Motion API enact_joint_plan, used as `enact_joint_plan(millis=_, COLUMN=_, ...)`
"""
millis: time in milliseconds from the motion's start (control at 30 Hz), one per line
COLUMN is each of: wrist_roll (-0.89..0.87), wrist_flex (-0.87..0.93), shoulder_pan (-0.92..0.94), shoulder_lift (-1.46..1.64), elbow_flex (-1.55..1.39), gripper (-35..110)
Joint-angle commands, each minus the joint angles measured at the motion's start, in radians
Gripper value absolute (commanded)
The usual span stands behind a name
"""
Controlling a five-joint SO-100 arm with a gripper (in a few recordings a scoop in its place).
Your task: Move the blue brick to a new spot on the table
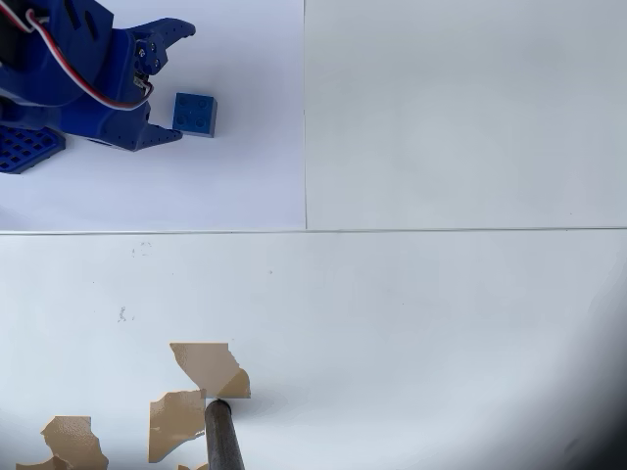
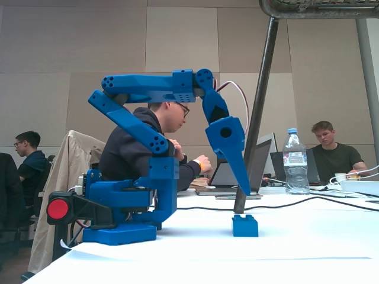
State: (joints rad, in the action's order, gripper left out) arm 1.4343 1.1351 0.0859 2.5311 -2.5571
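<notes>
The table [image 1: 441,313] was seen as a broad white surface with paper sheets, seam lines and torn brown tape scraps [image 1: 211,367] toward 6 o'clock in the overhead view. The gripper [image 1: 174,83] was found at 10 o'clock with jaws spread open, gripping nothing. The blue brick [image 1: 195,114] was located just beyond the fingertips, toward the lower one, studs up, flat on the paper. A closing jaw was judged likely to shut on air above it
</notes>
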Motion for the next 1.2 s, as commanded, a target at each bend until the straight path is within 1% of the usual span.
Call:
enact_joint_plan(millis=0, wrist_roll=0.060, wrist_flex=-0.078, shoulder_pan=0.012, shoulder_lift=0.000, elbow_flex=-0.046, gripper=45)
enact_joint_plan(millis=100, wrist_roll=0.077, wrist_flex=-0.141, shoulder_pan=0.011, shoulder_lift=0.000, elbow_flex=-0.114, gripper=44)
enact_joint_plan(millis=400, wrist_roll=0.048, wrist_flex=-0.291, shoulder_pan=-0.006, shoulder_lift=-0.066, elbow_flex=-0.221, gripper=42)
enact_joint_plan(millis=733, wrist_roll=-0.025, wrist_flex=-0.436, shoulder_pan=-0.066, shoulder_lift=-0.209, elbow_flex=-0.247, gripper=25)
enact_joint_plan(millis=967, wrist_roll=-0.041, wrist_flex=-0.460, shoulder_pan=-0.087, shoulder_lift=-0.230, elbow_flex=-0.268, gripper=19)
enact_joint_plan(millis=1167, wrist_roll=-0.069, wrist_flex=-0.360, shoulder_pan=-0.097, shoulder_lift=-0.166, elbow_flex=-0.213, gripper=12)
